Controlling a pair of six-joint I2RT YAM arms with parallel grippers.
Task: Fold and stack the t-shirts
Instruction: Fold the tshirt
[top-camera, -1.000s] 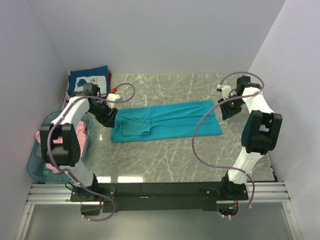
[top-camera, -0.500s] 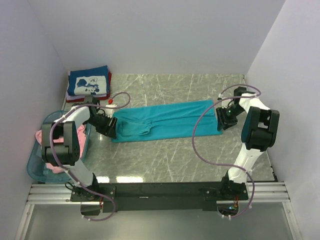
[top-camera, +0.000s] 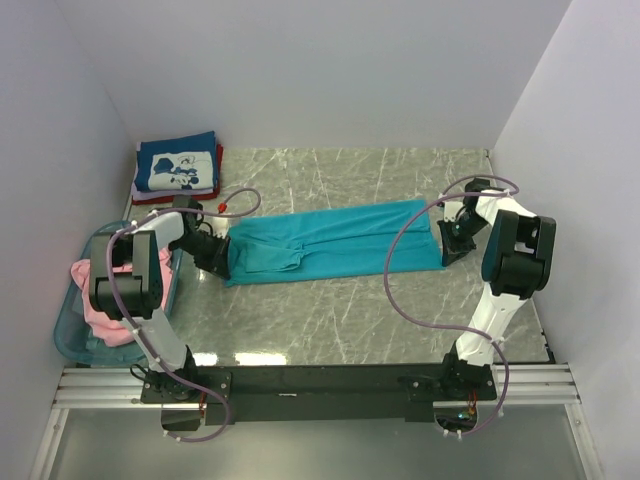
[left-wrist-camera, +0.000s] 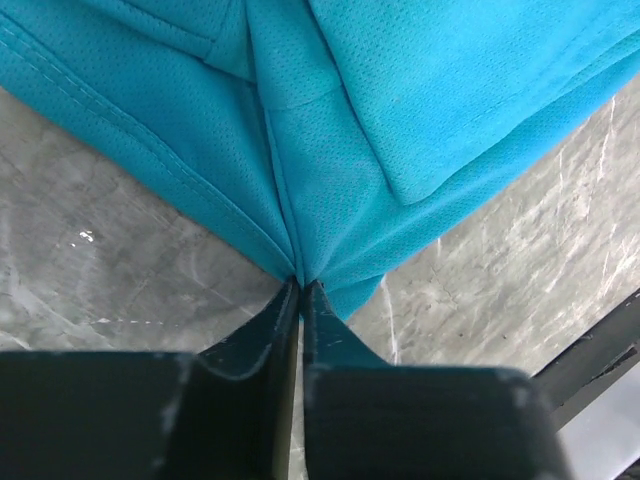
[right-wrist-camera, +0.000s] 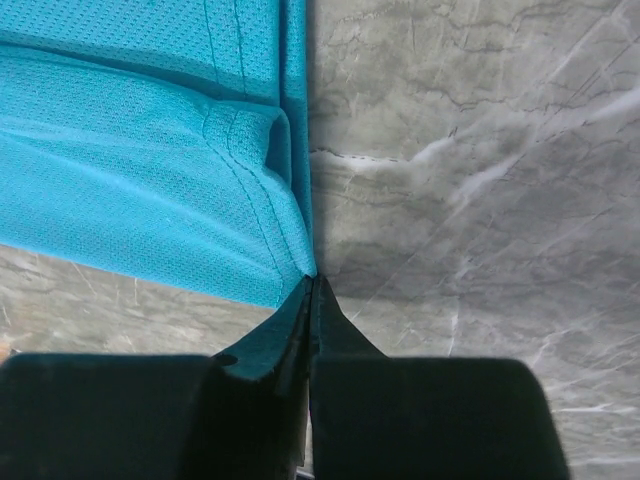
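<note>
A teal t-shirt (top-camera: 330, 241) lies folded into a long strip across the middle of the marble table. At its left end my left gripper (top-camera: 222, 262) is shut on the teal cloth (left-wrist-camera: 320, 190), the fabric puckering into the tips (left-wrist-camera: 299, 283). My right gripper (top-camera: 449, 250) is shut on the hem at the strip's right end (right-wrist-camera: 200, 190), pinching the edge at the tips (right-wrist-camera: 312, 280). A folded navy t-shirt with white print (top-camera: 180, 168) lies on a red one (top-camera: 219, 158) at the back left. A pink t-shirt (top-camera: 100, 290) lies in the basket.
A translucent light-blue plastic basket (top-camera: 70, 335) stands at the left edge beside the left arm. White walls close in the table at the back and on both sides. The arms' base rail (top-camera: 320, 385) runs along the near edge.
Both grippers have come down to the ends of the teal shirt and shut on it. A second ago they hung open above the cloth.
</note>
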